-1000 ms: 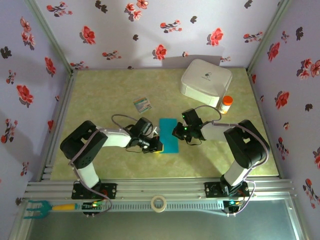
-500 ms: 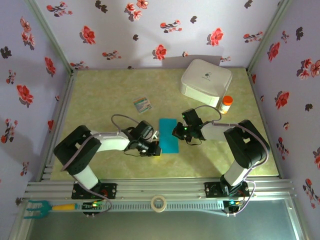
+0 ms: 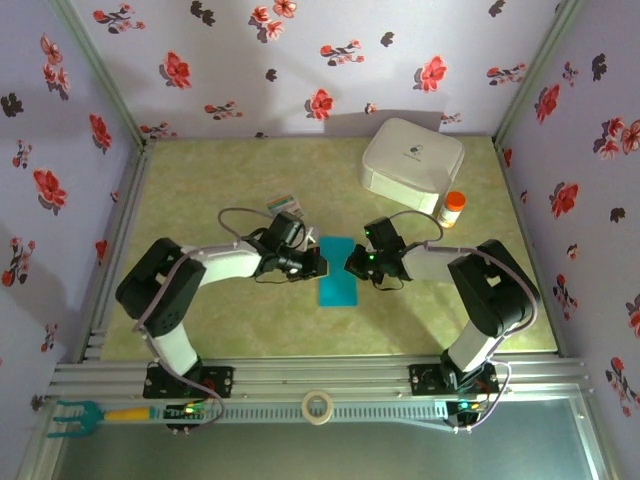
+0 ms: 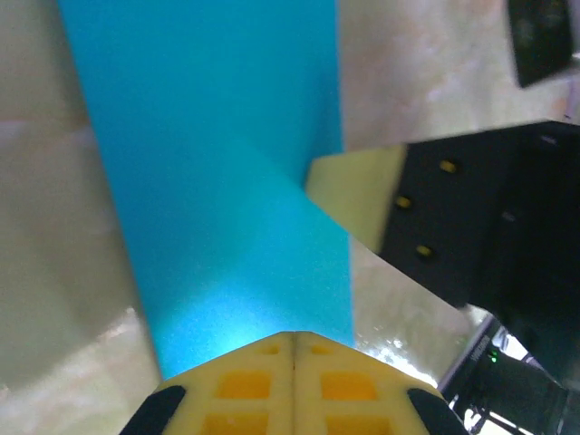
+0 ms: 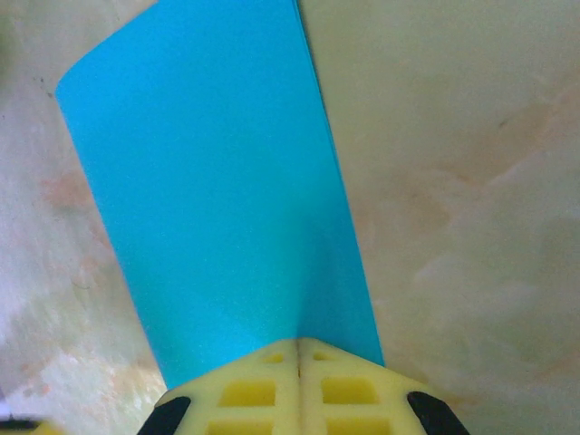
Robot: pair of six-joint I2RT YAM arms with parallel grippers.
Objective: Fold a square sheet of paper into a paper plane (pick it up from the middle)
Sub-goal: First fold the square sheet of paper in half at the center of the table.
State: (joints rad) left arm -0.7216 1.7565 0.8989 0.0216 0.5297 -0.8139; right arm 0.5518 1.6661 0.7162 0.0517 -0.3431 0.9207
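The square sheet of paper [image 3: 338, 275], folded to a narrow strip, lies near the middle of the counter [image 3: 220, 180]. My left hand [image 3: 316, 266] and my right hand [image 3: 351, 264] each have fingers pressed together; the right touches its far part, the left is raised a little above its left edge.

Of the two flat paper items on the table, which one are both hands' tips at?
The plain turquoise sheet of paper, between the shut left hand and right hand. The small multicoloured printed card lies apart, farther back.
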